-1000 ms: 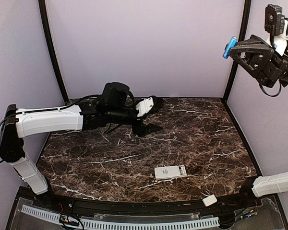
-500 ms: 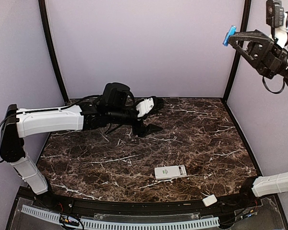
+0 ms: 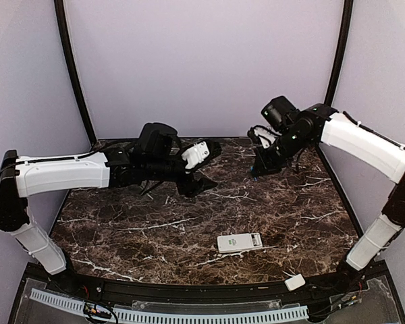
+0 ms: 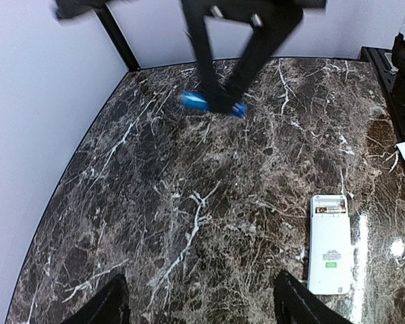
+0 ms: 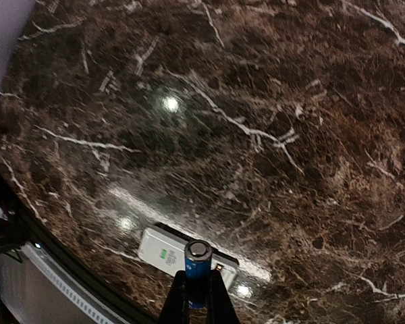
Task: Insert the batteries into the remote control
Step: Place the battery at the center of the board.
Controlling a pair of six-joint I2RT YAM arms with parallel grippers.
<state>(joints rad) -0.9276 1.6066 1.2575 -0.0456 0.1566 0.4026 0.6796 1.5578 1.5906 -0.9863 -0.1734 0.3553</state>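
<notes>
The right gripper (image 4: pixel 221 100) pinches one of the batteries (image 5: pixel 198 263) crosswise in its fingertips, over the table's one o'clock side. The remote control (image 3: pixel 239 242) lies back-up near six o'clock with its bay open (the cover (image 3: pixel 294 282) sits at five). The left gripper (image 3: pixel 211 165) hangs wide and empty around eleven. I'd lower the cell, line it up with the bay, then press gently.

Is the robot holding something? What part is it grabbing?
The right gripper pinches a blue battery around its middle, ends poking out. The left gripper is open and empty.
</notes>
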